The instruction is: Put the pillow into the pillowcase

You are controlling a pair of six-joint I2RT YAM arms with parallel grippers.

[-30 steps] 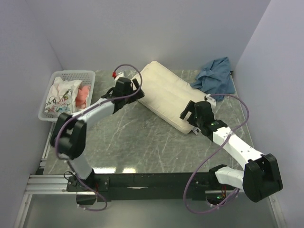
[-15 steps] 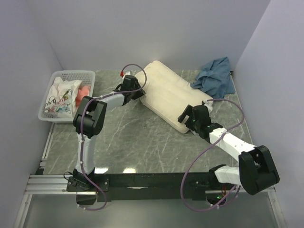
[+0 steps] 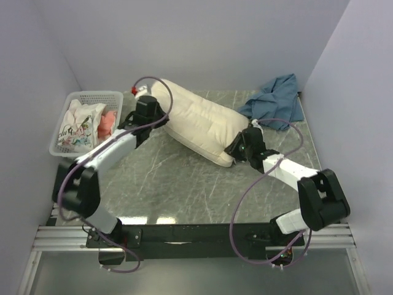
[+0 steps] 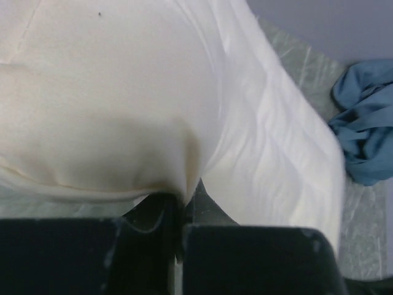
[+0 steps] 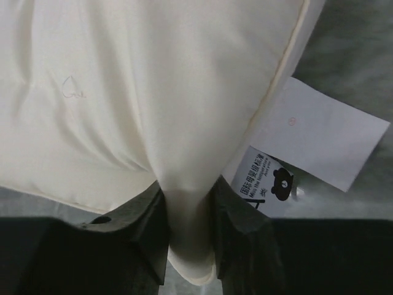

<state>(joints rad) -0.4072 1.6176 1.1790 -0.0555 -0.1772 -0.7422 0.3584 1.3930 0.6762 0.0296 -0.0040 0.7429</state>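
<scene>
Top cam: left gripper (image 3: 157, 114) & right gripper (image 3: 236, 147) are pinching opposite ends of the pillow (image 3: 196, 120), w/ the pillowcase (image 3: 276, 101) bunching up just beyond the right one. Left wrist: the jaws are nipping only a thin fold, so it could be slipping out. Right wrist: they're clamping a corner beside the label (image 5: 310, 138), same risk.

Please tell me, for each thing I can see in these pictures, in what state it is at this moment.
pillowcase: crumpled at the far right corner, not held.
pillow: outside the pillowcase, bunched, pinched at both ends.
left gripper: shut on the pillow.
right gripper: shut on the pillow.
basket: upright, holding a printed cloth and pink fabric.
</scene>
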